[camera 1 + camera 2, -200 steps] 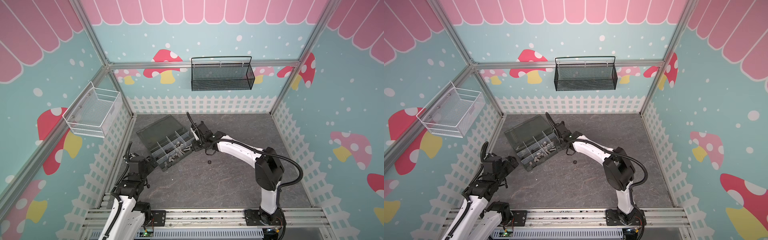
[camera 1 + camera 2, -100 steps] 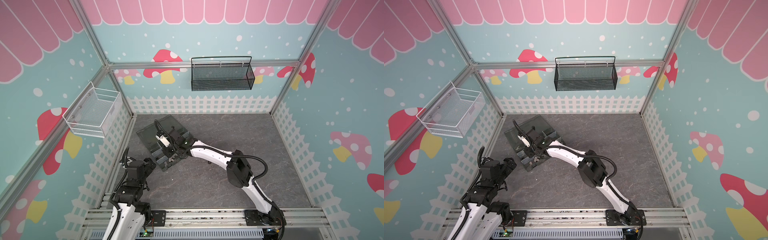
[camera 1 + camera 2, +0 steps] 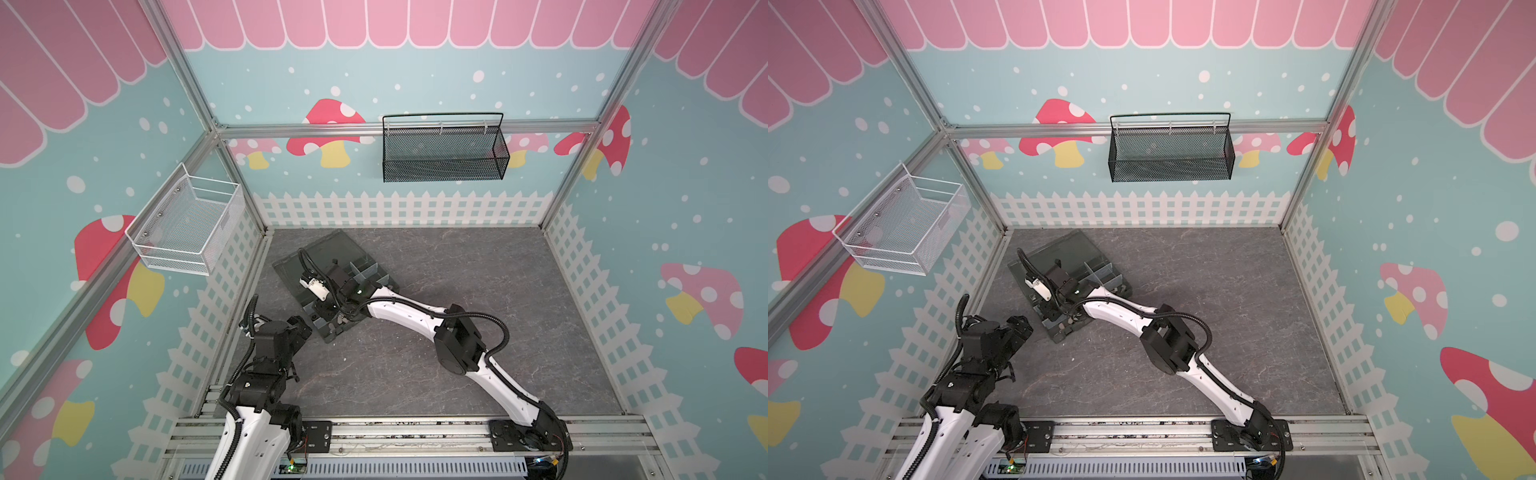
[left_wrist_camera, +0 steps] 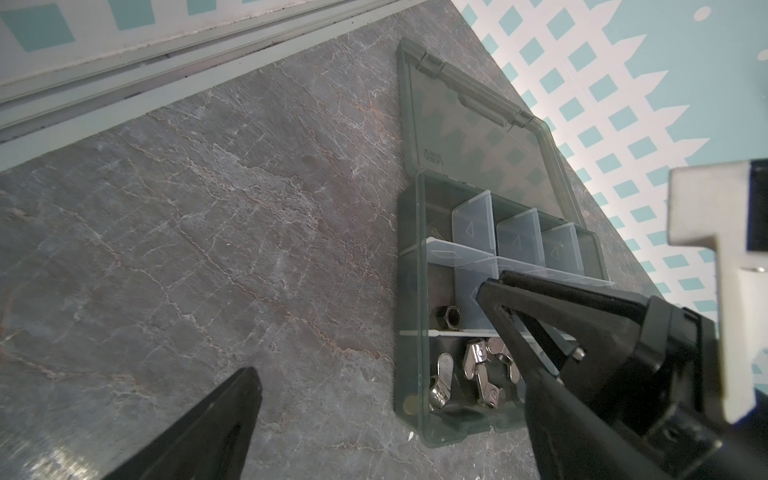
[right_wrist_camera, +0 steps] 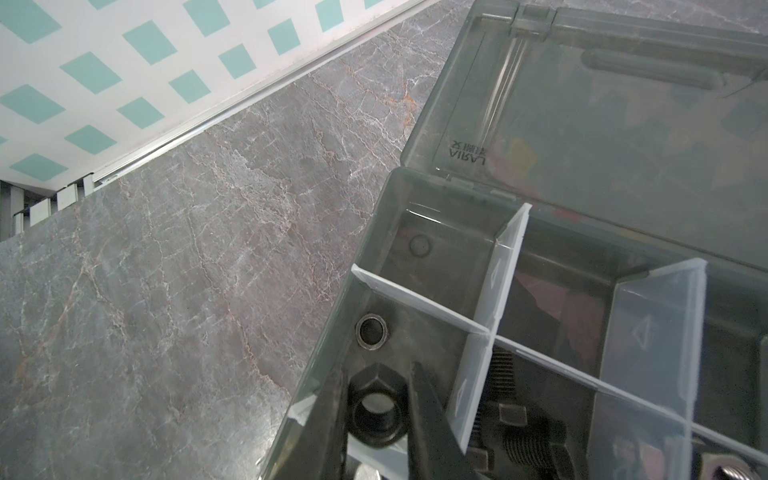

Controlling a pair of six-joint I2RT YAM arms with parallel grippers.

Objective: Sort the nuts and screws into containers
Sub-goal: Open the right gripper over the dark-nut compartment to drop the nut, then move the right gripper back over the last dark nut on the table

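Note:
The dark grey organizer box (image 3: 376, 272) (image 3: 1113, 272) lies open at the back left, its lid (image 4: 478, 137) flat behind it. My right gripper (image 5: 377, 388) is shut on a black hex nut (image 5: 376, 409) just above an end compartment (image 5: 415, 353) of the containers. Another black nut (image 5: 371, 331) (image 4: 451, 318) lies in that compartment. Black screws (image 5: 513, 428) fill the compartment beside it, and silver wing nuts (image 4: 482, 365) sit in the corner one. In both top views the right gripper (image 3: 326, 309) (image 3: 1050, 309) hangs over the box's left end. My left gripper (image 4: 386, 382) (image 3: 301, 328) stands open and empty beside the box's near corner.
A white wire basket (image 3: 187, 232) hangs on the left wall and a black mesh basket (image 3: 442, 153) on the back wall. The right arm's elbow (image 3: 457, 340) stretches across the middle of the grey floor (image 3: 478, 270). A metal rail (image 3: 395, 432) runs along the front edge.
The right arm has swung left across the box, bringing its gripper from the box's right side to over the left-end compartments. The left arm drew back slightly toward the front.

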